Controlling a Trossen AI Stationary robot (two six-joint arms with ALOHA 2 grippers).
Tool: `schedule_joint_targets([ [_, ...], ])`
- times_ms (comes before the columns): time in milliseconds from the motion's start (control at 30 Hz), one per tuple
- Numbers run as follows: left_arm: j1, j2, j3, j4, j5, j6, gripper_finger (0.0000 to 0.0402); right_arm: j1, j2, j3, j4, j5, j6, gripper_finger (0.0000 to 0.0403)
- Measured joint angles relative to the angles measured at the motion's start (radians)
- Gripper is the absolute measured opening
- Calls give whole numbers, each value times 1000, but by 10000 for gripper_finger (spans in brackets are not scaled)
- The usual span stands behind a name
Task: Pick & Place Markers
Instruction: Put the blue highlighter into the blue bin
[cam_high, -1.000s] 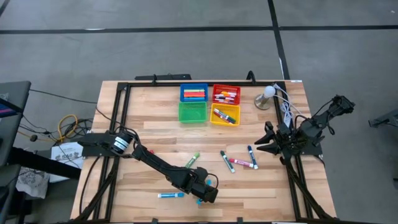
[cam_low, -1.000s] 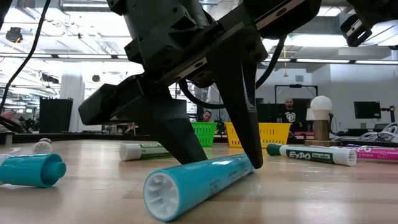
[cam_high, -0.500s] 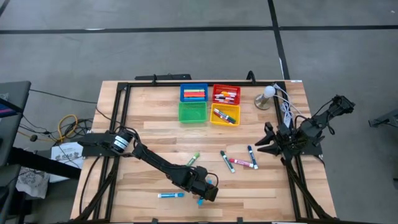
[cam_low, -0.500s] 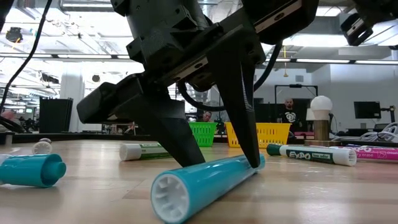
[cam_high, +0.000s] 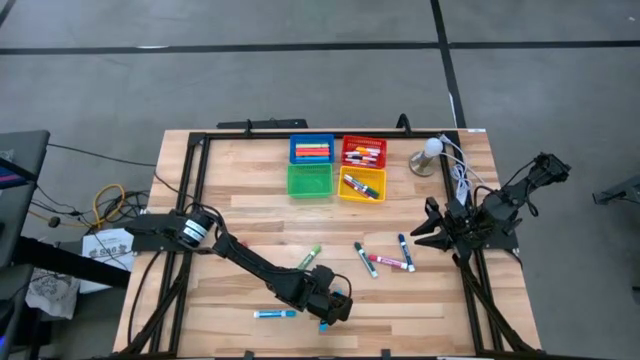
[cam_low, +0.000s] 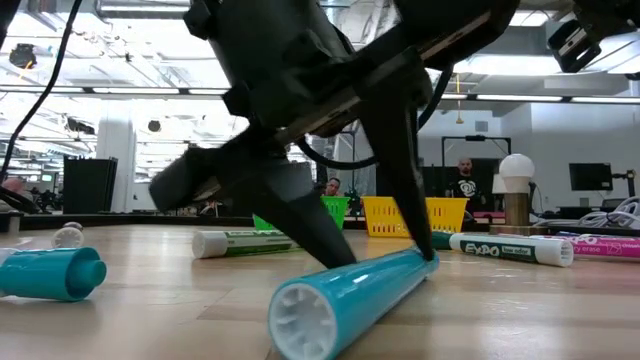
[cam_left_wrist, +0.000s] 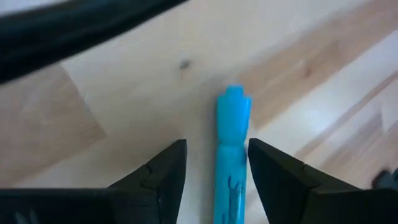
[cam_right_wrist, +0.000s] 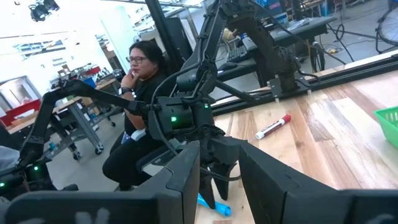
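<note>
On pale wood table (cam_high: 240, 215), left tool (cam_left_wrist: 214, 165) part-open astride cyan marker (cam_left_wrist: 231, 155); seated person (cam_right_wrist: 140, 106) beyond.

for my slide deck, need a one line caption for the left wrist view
Left gripper straddling a light blue plastic marker lying on the pale wooden table.

In the left wrist view the turquoise plastic marker (cam_left_wrist: 232, 155) is cut off by the picture's edge, so its far end cannot be seen; from overhead the dark left gripper (cam_high: 331, 310) covers most of that marker; the markers heaped in the square red plastic bin (cam_high: 363, 152) beside the square yellow plastic bin (cam_high: 362, 186) are too small to count or tell apart.
</note>
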Motion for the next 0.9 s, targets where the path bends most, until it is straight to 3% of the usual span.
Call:
schedule_joint_targets([
  [100,0,2,-2,16,-20,13,177,0,0,0,0,0,0,102],
  [233,11,1,-2,15,73,76,177,0,0,0,0,0,-1,102],
  [333,8,1,-2,14,70,103,177,-1,0,0,0,0,-5,102],
  [900,-7,-4,3,-54,234,72,176,-1,0,0,0,6,-19,102],
])
